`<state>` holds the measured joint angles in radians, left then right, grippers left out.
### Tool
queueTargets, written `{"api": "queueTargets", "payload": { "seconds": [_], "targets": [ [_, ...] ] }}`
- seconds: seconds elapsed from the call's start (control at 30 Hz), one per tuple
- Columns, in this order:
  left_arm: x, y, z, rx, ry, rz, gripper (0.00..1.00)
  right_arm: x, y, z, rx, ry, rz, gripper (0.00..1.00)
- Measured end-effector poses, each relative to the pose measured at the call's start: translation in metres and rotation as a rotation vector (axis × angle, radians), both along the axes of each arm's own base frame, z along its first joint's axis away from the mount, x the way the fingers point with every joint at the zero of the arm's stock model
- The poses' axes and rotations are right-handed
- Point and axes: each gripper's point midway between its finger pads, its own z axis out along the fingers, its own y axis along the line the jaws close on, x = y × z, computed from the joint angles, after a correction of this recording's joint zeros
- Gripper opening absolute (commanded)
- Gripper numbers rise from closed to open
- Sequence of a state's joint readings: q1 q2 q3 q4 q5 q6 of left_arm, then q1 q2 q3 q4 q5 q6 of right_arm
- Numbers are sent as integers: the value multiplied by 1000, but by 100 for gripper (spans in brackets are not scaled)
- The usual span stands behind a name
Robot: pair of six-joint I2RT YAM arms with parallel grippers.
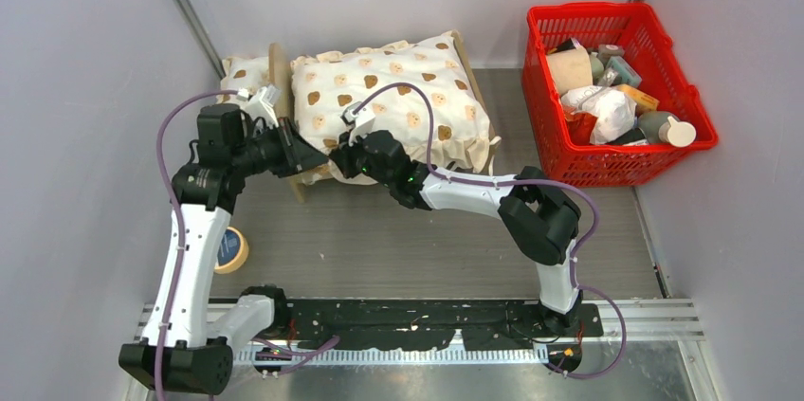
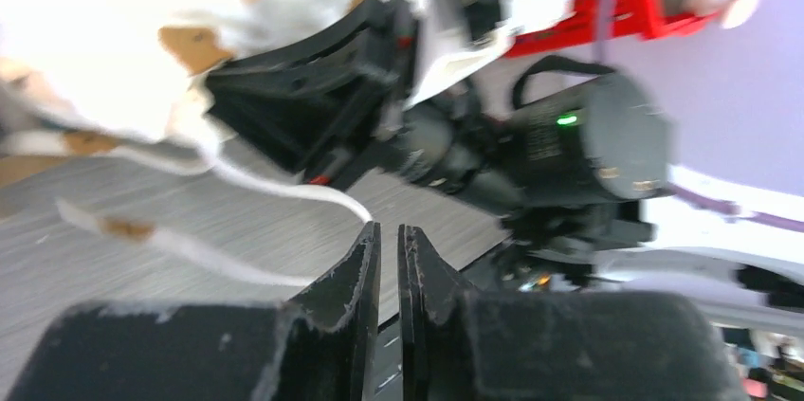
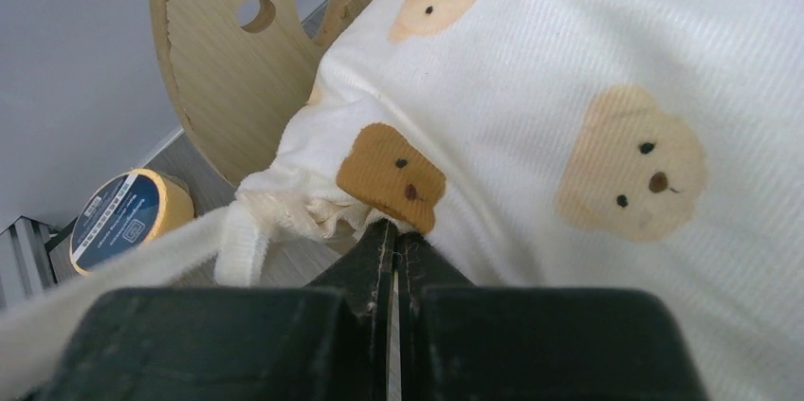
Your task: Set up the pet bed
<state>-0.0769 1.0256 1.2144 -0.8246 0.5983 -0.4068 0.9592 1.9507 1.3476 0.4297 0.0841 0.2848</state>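
While the cushion (image 1: 398, 98) already covers the pet bed (image 1: 279, 67) at the top view's upper centre, the pillow (image 1: 245, 69) lies outside it at upper left, apparently unplaced, as the right claw (image 3: 393, 235) pinches the cushion's ruffled corner and the left claw (image 2: 389, 235) stands narrowly parted, empty.

Pretty bare setup here: plain pale grey-lilac walls (image 1: 76, 88) box the space in on the left, back and right, with thin metal posts (image 1: 185, 3) in the two back corners. The tabletop (image 1: 398, 249) is grey woodgrain, and a silver rail (image 1: 654, 320) runs along its near edge. Lighting's soft and even.
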Motion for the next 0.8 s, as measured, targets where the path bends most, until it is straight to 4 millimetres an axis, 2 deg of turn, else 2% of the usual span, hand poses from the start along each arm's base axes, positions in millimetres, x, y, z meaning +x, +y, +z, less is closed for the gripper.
{"api": "queueTargets", "payload": {
  "seconds": [0.1,0.2,0.27,0.33,0.4,0.47,0.6,0.7,0.8],
  "targets": [
    [1,-16,30,-148,-40,-26,16,0,0,0,-3,1,0,5],
    [5,-28,47,-245,-46,-67,23,0,-1,-1,-5,0,0,5],
    [9,-32,52,-277,-47,-87,24,0,-1,0,-5,0,1,5],
    [11,-30,47,-261,-47,-89,26,0,-1,0,-7,-3,1,5],
    [15,-21,37,-187,-63,-52,31,0,-1,1,-8,-6,2,5],
    [22,-3,24,-71,-104,29,37,0,-1,2,-8,-8,4,5],
    [31,59,-12,217,-181,281,45,-1,-1,2,-9,-9,7,6],
    [31,94,-49,340,-132,395,53,0,-2,1,-13,-9,7,6],
    [35,109,-75,384,-68,423,57,-1,-2,-1,-30,-3,10,7]
  ]
}}
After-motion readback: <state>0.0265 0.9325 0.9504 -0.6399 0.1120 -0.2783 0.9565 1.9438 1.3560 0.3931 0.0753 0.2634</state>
